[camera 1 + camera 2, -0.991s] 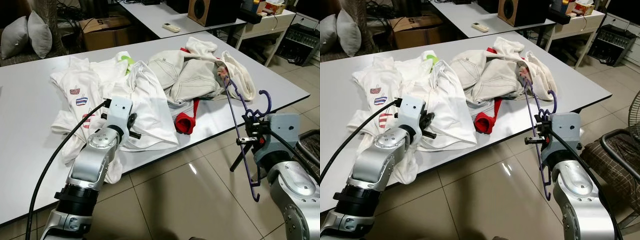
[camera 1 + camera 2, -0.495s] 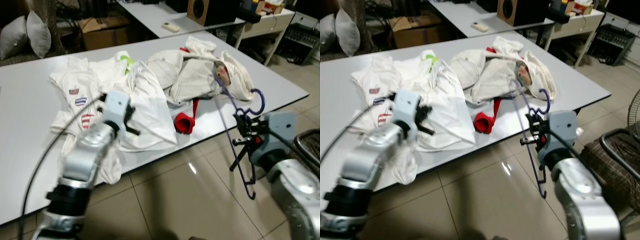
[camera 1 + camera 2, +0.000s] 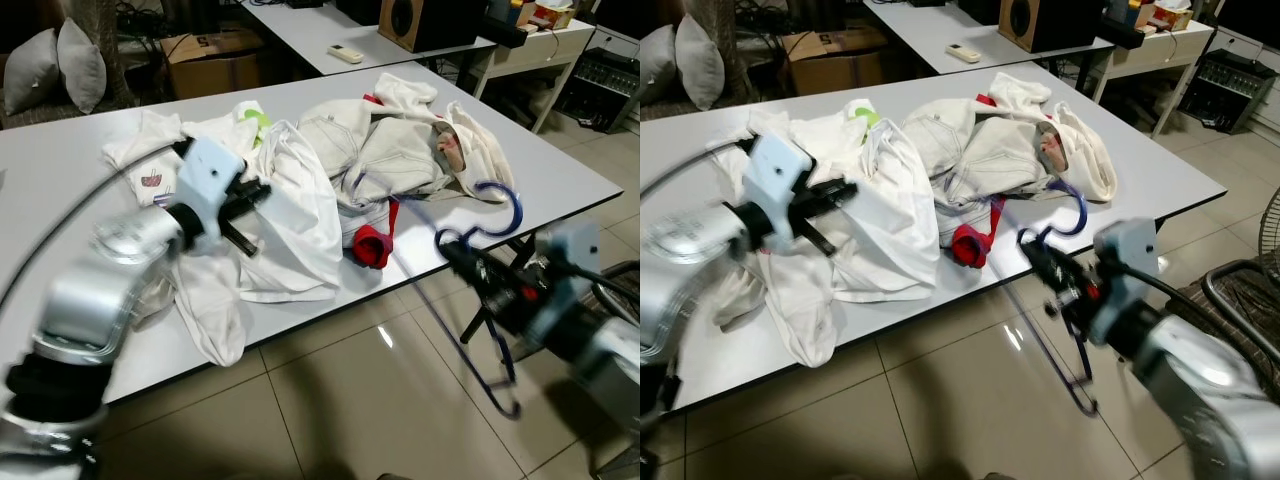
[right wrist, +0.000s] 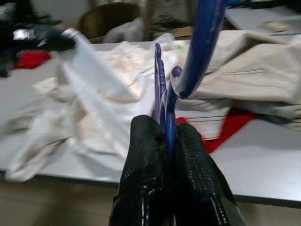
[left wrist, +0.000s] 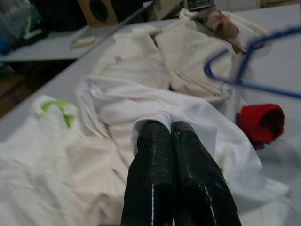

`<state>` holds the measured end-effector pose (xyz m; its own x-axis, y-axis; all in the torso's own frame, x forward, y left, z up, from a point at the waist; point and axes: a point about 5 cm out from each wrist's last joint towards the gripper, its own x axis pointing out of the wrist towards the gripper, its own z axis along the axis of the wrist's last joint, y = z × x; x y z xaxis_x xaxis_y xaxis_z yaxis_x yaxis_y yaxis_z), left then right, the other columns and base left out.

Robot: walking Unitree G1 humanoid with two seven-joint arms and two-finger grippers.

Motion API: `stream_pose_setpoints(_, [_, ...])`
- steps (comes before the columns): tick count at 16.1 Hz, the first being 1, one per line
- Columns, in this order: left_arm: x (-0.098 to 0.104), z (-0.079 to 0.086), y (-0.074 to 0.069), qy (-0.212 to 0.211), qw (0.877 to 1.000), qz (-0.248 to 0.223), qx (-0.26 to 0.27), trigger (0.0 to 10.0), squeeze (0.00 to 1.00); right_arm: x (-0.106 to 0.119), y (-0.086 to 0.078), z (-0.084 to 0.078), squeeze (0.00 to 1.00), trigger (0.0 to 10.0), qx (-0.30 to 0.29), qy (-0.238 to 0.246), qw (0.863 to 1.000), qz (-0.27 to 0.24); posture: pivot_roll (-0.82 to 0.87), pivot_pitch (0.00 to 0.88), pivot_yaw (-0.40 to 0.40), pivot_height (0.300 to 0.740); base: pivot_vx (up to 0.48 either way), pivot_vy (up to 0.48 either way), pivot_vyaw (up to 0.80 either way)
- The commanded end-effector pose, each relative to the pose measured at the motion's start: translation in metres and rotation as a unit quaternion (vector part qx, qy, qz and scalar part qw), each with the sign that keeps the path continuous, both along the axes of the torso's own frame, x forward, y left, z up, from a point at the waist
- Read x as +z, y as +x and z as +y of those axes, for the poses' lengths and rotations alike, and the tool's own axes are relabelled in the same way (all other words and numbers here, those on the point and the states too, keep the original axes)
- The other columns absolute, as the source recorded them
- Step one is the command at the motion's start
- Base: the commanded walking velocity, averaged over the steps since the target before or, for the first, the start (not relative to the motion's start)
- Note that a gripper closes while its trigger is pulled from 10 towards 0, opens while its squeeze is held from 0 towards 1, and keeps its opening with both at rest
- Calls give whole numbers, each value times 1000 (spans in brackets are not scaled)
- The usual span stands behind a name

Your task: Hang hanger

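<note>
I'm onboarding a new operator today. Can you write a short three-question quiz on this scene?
1. True or false: the right gripper is shut on the blue hanger.
2. What is the left gripper holding? A) white shirt B) red cloth C) remote control
3. Fill in: the clothes lie heaped on a white ____.

Key: 1. True, the fingers pinch its stem. 2. A, fingers shut on the fabric. 3. Table.
</note>
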<state>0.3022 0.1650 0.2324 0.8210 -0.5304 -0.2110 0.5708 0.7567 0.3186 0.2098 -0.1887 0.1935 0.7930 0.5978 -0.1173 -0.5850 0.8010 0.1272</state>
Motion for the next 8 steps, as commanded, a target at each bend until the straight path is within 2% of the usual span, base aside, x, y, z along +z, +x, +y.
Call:
stream_pose_setpoints(1, [13,-3,-3,-2,1000,-14,-16,0,0,5,-6,-1,0,10000,22,9,1000,1,-26,0,-23,740,0,0,0])
stream_pose_setpoints(2, [16,-3,-3,-2,1000,-20,-10,0,0,7,-10,-1,0,10000,44,20,999,6,-25,0,-24,740,0,0,0])
stream_pose_setpoints(4, [22,-6,7,-50,997,-43,35,0,0,9,-19,-1,0,10000,81,41,996,17,-23,0,-26,740,0,0,0])
stream_pose_setpoints(6, [21,-22,17,-109,992,-39,51,0,0,10,-29,1,0,10000,121,46,991,29,-32,0,-19,740,0,0,0])
stream_pose_setpoints(8, [14,-34,26,-128,989,-27,70,0,0,11,-34,4,0,10000,136,52,989,35,-41,0,-11,740,0,0,0])
